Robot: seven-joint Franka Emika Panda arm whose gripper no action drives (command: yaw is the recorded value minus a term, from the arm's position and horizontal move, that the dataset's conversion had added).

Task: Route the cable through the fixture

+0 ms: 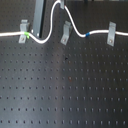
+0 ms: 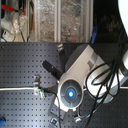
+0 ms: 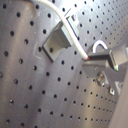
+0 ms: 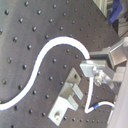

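i start at the near part of the perforated breadboard (image 1: 65, 95) in the first exterior view: bare black plate, rows of holes, nothing resting on it. toward the far edge sit three small grey clip fixtures in a row: the left clip (image 1: 23, 30) by the first exterior view's left edge, the middle clip (image 1: 65, 33) about midway along, the right clip (image 1: 111, 33) near the first exterior view's right edge.

the cable (image 1: 75, 27) runs along that far strip. from the first exterior view's left edge it lies flat and passes at the left clip, where its green band (image 1: 24, 35) sits. from there it dips slightly, then climbs steeply to a high arch and drops down past the middle clip, going over or just behind its top rather than lying low. it sags after that, and the blue band (image 1: 86, 35) sits between the middle clip and the right clip. the cable then reaches the right clip and continues to the first exterior view's right edge.

in the second wrist view the gripper (image 4: 90, 67) has its fingers drawn close with the white cord pinched between the tips, the cord curving away on one side and looping back on the other, just beside a clip. the first wrist view shows the same pinch, with the cord passing alongside a clip.

in the second exterior view the arm's body (image 2: 75, 80) hangs over the board and hides the grasp; a stretch of cable runs in from the second exterior view's left edge to a clip.
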